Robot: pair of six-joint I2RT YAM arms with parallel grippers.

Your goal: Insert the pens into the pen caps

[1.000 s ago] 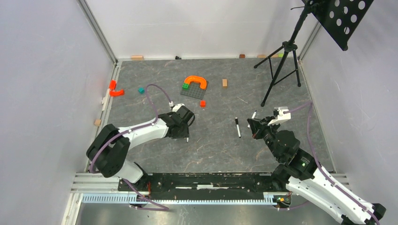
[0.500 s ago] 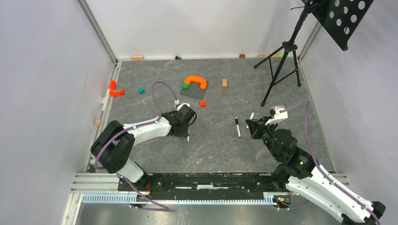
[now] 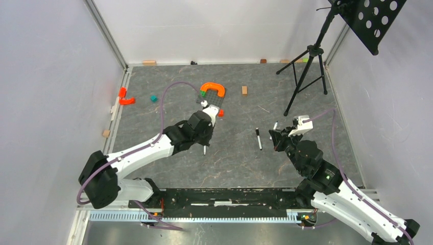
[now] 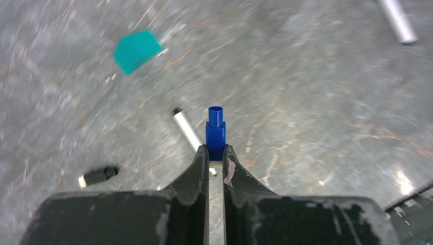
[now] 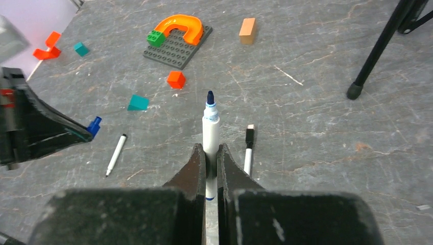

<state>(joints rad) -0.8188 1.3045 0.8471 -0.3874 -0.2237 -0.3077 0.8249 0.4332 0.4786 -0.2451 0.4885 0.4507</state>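
My left gripper (image 4: 215, 148) is shut on the blue pen cap (image 4: 215, 133) and holds it above the floor, open end outward. It is at mid-table in the top view (image 3: 208, 124). A white pen (image 4: 186, 130) lies just below the cap. It also shows in the top view (image 3: 205, 149). A small black cap (image 4: 99, 175) lies to its left. My right gripper (image 5: 210, 147) is shut on a white pen with a blue tip (image 5: 210, 122), tip pointing forward. The blue cap also shows at the left of the right wrist view (image 5: 94, 125). A pen with a black cap (image 5: 248, 150) lies beside my right gripper.
A grey baseplate (image 5: 176, 51) with an orange arch (image 5: 179, 25) and a green brick lies ahead. A red brick (image 5: 176, 79), teal bricks (image 5: 138, 102), a wooden block (image 5: 247, 29) and red pieces (image 3: 125, 97) lie around. A black tripod (image 3: 306, 69) stands at back right.
My left arm has stretched forward and to the right, carrying the blue cap away from the pen on the floor. My right gripper has stayed still with its pen.
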